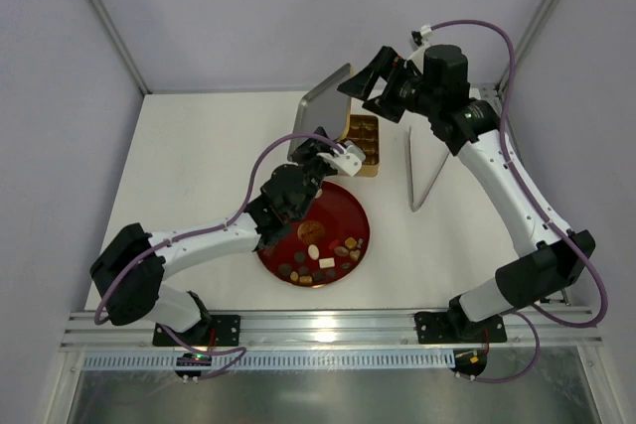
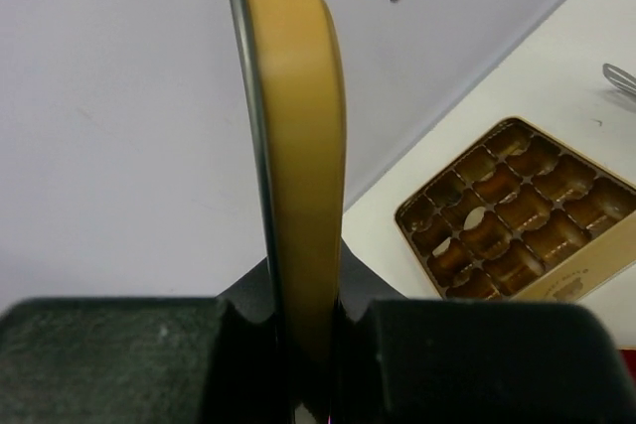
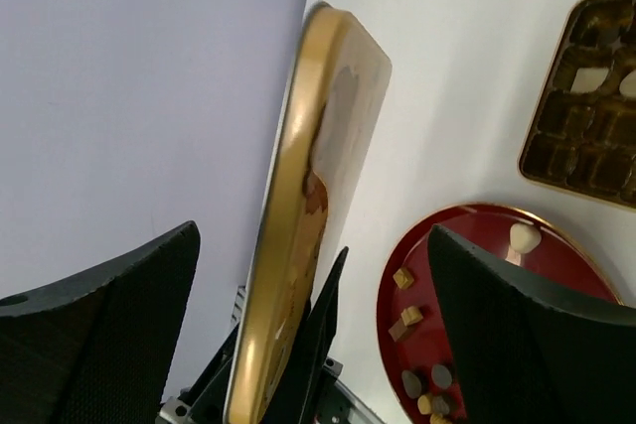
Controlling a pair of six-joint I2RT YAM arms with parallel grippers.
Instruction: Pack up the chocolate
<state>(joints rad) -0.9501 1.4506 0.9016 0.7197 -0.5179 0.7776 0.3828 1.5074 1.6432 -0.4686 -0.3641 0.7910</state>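
Lid [image 2: 298, 146] upright in left pincer [image 2: 304, 340] grip, right pincer [image 3: 313, 245] wide near its top, chocolate [image 1: 320, 255] on red plate [image 1: 338, 208]

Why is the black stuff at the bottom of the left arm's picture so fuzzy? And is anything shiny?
Left wrist view: the left end effector sits very close to the lens, so it blurs, while the gold tin behind looks sharper. Right wrist view: the gold lid has a soft sheen along its edge. Top view: light glares off the metal rail.

Upright gold lid [image 3: 320, 186] between spread end effector [image 3: 313, 233] fingers [image 3: 517, 345], chocolate [image 3: 408, 318] on red plate [image 3: 571, 255]
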